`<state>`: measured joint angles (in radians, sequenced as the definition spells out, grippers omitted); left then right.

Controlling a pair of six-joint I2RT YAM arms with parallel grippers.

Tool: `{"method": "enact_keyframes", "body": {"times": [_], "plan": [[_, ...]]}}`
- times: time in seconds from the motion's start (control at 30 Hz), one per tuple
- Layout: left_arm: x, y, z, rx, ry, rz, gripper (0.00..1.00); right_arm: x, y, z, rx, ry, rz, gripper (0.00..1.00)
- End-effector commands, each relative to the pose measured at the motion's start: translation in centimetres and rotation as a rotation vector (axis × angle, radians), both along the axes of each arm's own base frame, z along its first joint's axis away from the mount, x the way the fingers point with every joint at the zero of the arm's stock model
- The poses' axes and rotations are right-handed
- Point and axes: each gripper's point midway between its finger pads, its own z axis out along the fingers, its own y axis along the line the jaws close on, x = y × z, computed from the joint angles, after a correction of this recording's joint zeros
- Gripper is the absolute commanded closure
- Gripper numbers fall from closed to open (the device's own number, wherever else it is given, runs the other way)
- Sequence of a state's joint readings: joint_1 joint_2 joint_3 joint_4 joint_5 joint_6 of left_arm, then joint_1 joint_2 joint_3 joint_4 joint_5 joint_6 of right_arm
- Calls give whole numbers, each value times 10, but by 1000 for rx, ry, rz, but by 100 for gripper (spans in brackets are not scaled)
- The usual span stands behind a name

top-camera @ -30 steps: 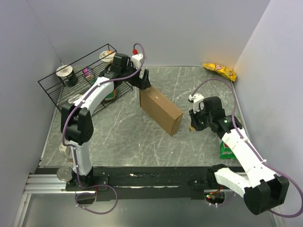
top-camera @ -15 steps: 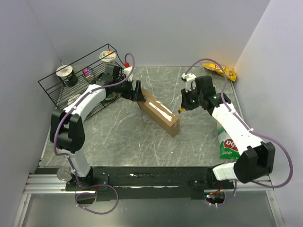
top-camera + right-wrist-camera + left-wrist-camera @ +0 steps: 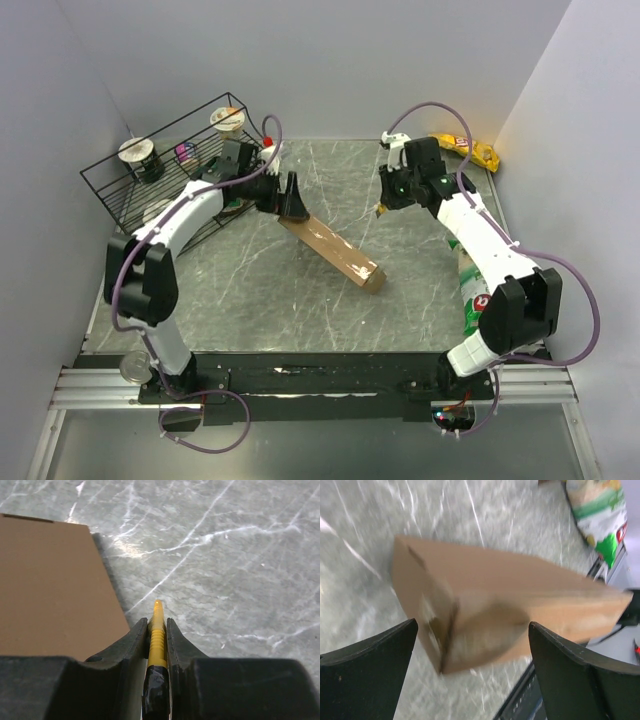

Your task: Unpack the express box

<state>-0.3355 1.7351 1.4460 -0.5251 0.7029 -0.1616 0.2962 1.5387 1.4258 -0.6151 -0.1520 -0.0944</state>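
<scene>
**Box (image 3: 335, 250) at mid-worktop (image 3: 250, 290); left gripper (image 3: 293, 197) open, right gripper (image 3: 385, 203) holding a tool**

The brown cardboard box lies near the centre of the grey worktop. Its long axis runs from far left to near right. The left gripper is at the far-left end of the box with its jaws spread wide. That end sits between the jaws, but contact cannot be confirmed. The right gripper is to the right of the box and apart from it. It is clamped on a slim yellow tool (image 3: 157, 630), whose tip protrudes beyond the fingertips.
</scene>
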Motion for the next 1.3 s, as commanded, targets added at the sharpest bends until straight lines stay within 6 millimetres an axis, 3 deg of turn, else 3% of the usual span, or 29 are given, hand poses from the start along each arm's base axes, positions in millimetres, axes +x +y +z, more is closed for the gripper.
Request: {"method": "enact_keyframes", "body": {"times": [0.0,0.2,0.47,0.67,0.9,1.07,1.27], "plan": [[22,-15,24,-59,-12,11,3,-11,-19,20,-22,-64,-35,100],[33,-31,17,-133,76,5,11,-46,-37,15,-63,-56,-45,100],[33,-43,-9,-134,138,-8,11,-99,-59,-12,-129,53,-57,100],[51,-52,-16,-138,130,-16,11,-137,-45,-33,-56,198,13,100],[69,-60,-18,-130,95,-21,10,-157,-26,-37,8,284,112,100],[62,-60,-14,-149,107,-34,6,-133,-12,-30,64,262,68,100],[47,-43,0,-149,110,-7,1,-77,-11,-13,17,159,24,100]]}}
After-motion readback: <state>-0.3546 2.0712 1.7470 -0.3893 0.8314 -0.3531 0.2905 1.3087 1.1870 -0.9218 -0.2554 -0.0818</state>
